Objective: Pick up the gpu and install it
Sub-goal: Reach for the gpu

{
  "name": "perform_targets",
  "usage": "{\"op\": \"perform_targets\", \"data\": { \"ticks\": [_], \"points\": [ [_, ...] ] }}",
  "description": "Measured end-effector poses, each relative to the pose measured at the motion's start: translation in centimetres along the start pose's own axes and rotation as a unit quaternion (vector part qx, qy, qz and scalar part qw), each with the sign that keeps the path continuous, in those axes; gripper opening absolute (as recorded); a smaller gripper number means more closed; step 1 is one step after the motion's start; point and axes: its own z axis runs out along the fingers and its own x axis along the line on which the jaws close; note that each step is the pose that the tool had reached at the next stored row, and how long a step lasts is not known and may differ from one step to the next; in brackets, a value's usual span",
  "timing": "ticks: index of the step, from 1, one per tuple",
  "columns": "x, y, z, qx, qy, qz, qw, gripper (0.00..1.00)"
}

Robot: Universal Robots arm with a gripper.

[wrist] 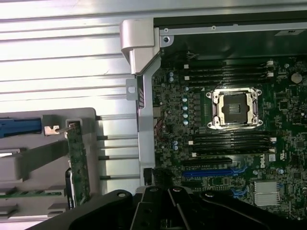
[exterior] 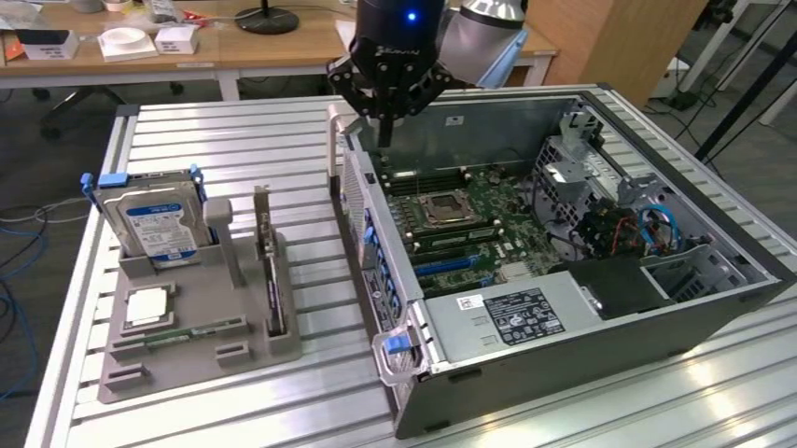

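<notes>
Fingers (exterior: 384, 123) closed and empty hang above the case (exterior: 498, 131) rim, well apart from the gpu (exterior: 264, 261) standing in its holder (exterior: 187, 359). A good grasp probably means pinching its top edge squarely.

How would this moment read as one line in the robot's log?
hand: shut, empty, above computer case edge | gpu: upright in gray holder, untouched | install: not done

hard drive (exterior: 156, 224) upright in grey holder (exterior: 181, 369) | memory stick (exterior: 189, 332) lying flat | wooden desk (exterior: 224, 47) behind
</notes>
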Motion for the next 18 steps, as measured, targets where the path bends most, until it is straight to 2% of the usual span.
{"op": "perform_targets", "data": {
  "ticks": [7, 18],
  "points": [
    [0.7, -0.06, 0.12, 0.0003, 0.003, 0.0, 1.0, 0.11],
    [2.3, -0.19, 0.32, 0.0006, 0.0071, 0.0, 1.0, 0.11]
  ]
}}
